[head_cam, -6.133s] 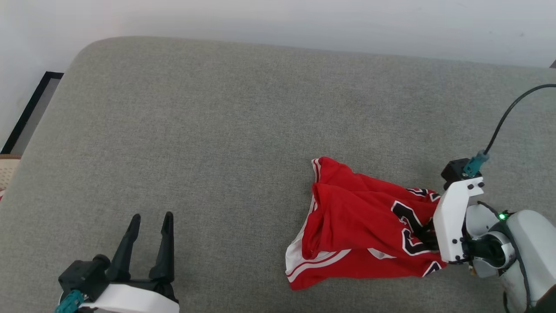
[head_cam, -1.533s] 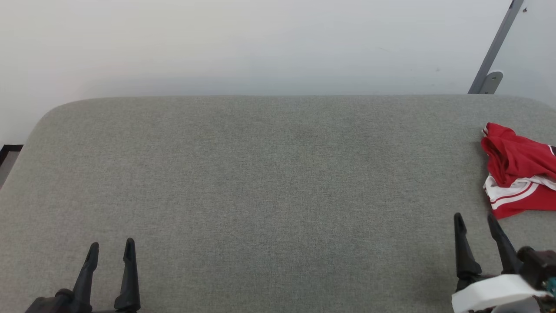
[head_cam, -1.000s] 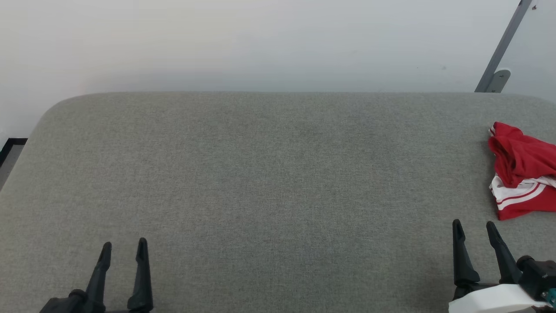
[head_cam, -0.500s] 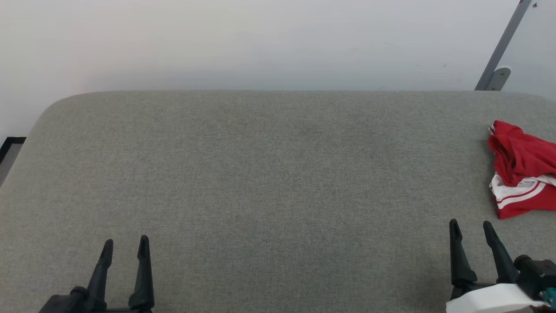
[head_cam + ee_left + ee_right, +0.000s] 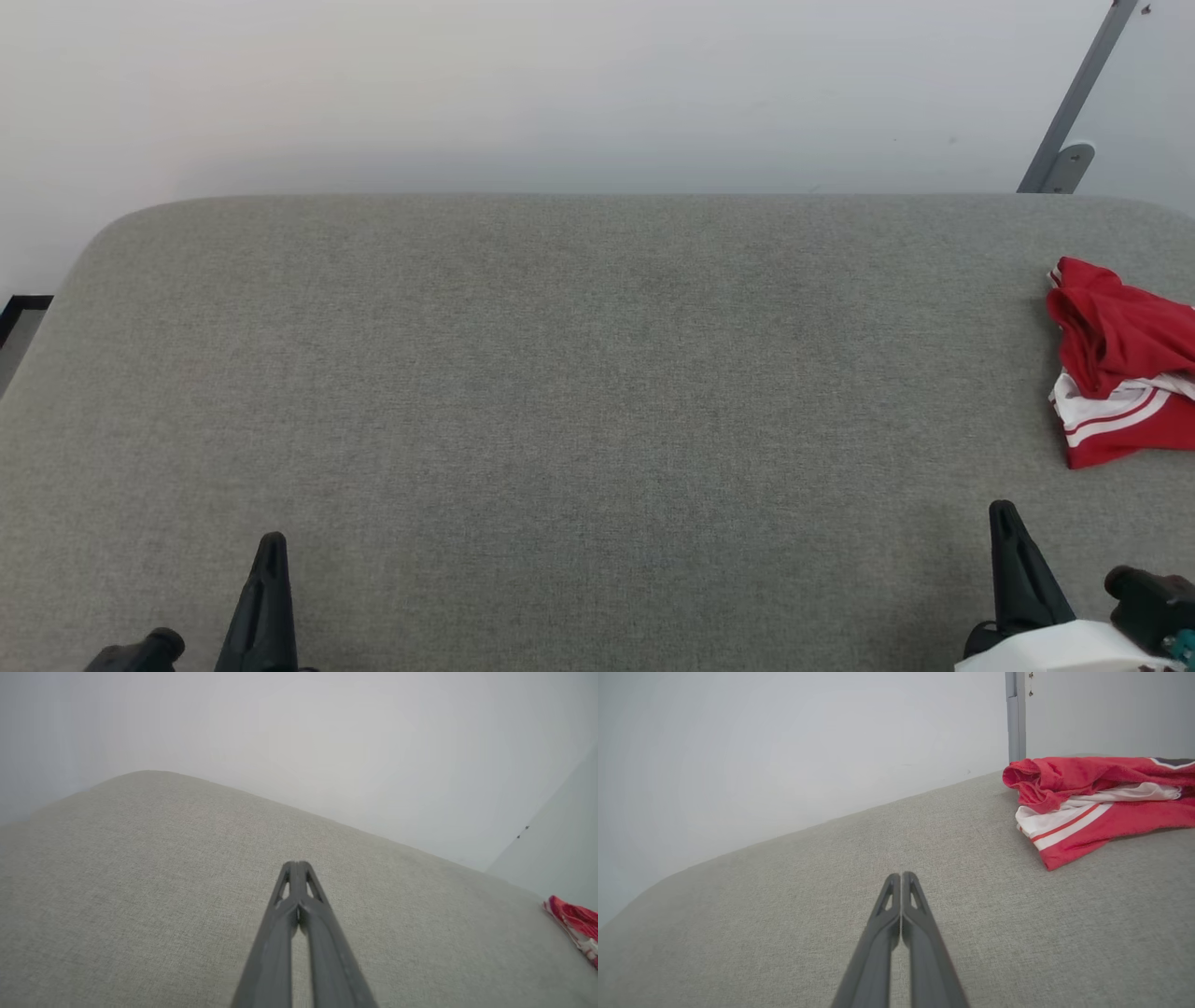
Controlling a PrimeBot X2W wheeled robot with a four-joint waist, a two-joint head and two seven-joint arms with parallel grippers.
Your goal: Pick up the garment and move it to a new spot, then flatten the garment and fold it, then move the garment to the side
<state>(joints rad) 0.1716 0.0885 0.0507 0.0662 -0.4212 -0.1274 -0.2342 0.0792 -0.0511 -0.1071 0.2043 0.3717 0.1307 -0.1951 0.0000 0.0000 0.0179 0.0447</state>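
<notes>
Grey cushion (image 5: 560, 373) bears the garment (image 5: 1116, 364) at its right edge: crumpled red, white striped trim. Both the left gripper (image 5: 296, 864) and right gripper (image 5: 902, 875) sit closed, empty.

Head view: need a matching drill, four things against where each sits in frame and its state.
Things:
1 garment
2 left gripper
3 right gripper
4 metal strut

Places and states:
A lower right, shut
B upper right corner, against the wall
C right edge, bunched on the cushion
D lower left, shut

Pairs: 1-C, 2-D, 3-A, 4-B
</notes>
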